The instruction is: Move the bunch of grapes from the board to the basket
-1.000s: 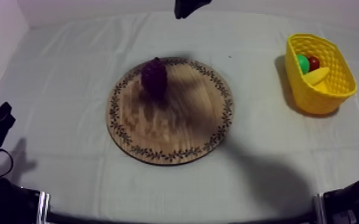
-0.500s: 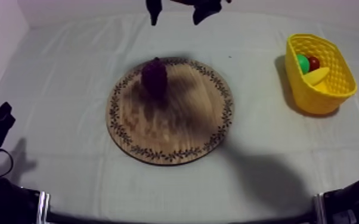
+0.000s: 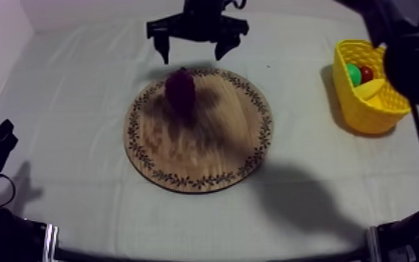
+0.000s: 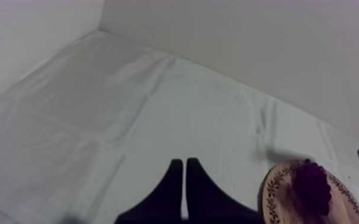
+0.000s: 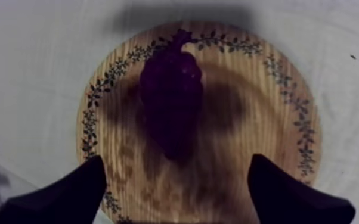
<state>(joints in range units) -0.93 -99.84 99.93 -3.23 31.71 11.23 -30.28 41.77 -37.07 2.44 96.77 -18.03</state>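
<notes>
Since a second ago, the right claw (image 3: 191, 54) has been brought in above the board (image 3: 212, 146), spread wide. Grapes (image 3: 180, 90) are seen ungrasped on the board; grasp and transfer to the basket (image 3: 374, 111) remain.

**Robot hardware, looks only**

Matte black two-finger right gripper (image 3: 191, 56): wide flat crossbar body with a short finger at each end. In the right wrist view its fingers (image 5: 56, 196) are broad, blunt wedges, plain black with no markings.

Black two-finger left gripper (image 4: 183, 162): slim fingers tapering to rounded tips, same plain black finish. From above it's an angular black lump.

Bulky grey and black right arm (image 3: 413, 61): rounded joint housing, no visible labels.

Black left arm (image 3: 3, 233): dark block at the table edge, with a pale grey band at its inner end.
</notes>
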